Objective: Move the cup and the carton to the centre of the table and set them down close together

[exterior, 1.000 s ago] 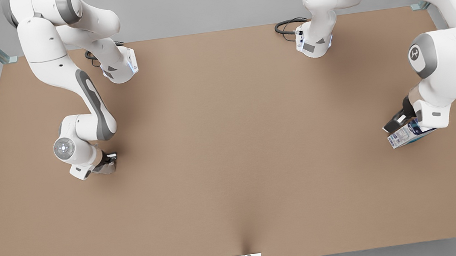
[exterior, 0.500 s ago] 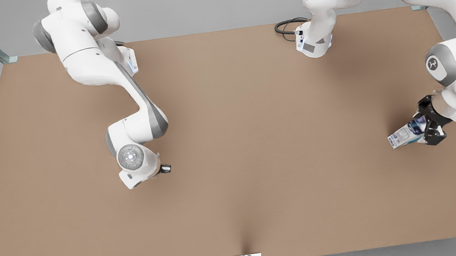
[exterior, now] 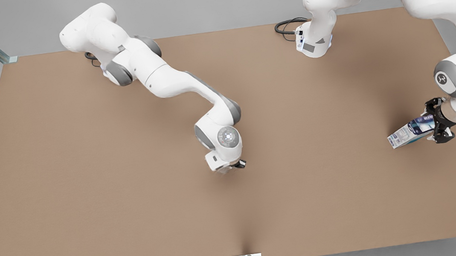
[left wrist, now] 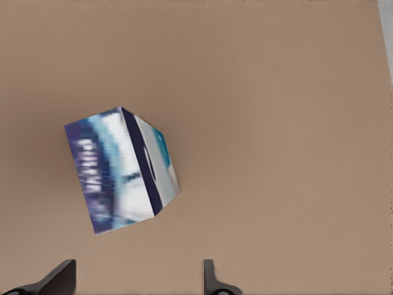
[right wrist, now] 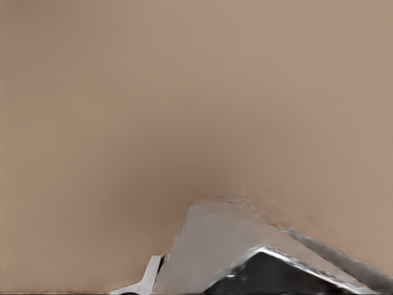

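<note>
We had the right gripper [exterior: 236, 165] near the table [exterior: 88, 182] centre in the front view, closed on the cup [right wrist: 245, 252], carried over for set-down. Left gripper [left wrist: 138, 279] sat by the carton [exterior: 408, 132] at the front view's right edge, fingers [left wrist: 58, 276] spread, nothing held. Carton lay tilted on the table, well apart from centre, pickup prob next.

The table [exterior: 91, 212] looks matt brown and board-like, the carton [left wrist: 120, 169] like smooth printed cardboard, the cup [right wrist: 245, 255] pale grey and faintly glossy, the arms' shells [exterior: 171, 80] glossy white plastic.
</note>
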`<action>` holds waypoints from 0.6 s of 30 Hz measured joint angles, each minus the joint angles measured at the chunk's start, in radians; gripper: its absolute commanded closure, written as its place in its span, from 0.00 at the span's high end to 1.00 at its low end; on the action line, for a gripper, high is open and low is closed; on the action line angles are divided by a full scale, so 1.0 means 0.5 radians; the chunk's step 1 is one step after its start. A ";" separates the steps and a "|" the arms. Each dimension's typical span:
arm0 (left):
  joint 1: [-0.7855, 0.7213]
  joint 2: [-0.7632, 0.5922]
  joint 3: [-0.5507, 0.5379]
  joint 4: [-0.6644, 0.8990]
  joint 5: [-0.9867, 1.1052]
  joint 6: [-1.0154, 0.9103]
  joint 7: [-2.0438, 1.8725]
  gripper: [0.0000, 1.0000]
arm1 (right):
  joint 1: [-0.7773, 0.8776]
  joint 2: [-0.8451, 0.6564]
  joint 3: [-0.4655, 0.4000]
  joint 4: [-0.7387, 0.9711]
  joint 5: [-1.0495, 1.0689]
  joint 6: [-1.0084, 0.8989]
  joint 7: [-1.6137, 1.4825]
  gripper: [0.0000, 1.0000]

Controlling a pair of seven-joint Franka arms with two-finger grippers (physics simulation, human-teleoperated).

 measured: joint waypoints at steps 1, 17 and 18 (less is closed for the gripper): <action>0.013 0.005 0.000 -0.002 0.000 0.004 0.024 1.00 | 0.005 0.003 -0.005 0.002 -0.005 -0.001 0.000 0.21; 0.103 0.100 0.003 -0.045 0.072 0.053 -0.241 1.00 | 0.033 -0.075 -0.033 0.025 0.185 -0.004 -0.001 1.00; 0.114 0.102 0.003 -0.045 0.074 0.055 -0.220 1.00 | 0.001 -0.106 0.022 0.019 0.186 -0.015 -0.001 1.00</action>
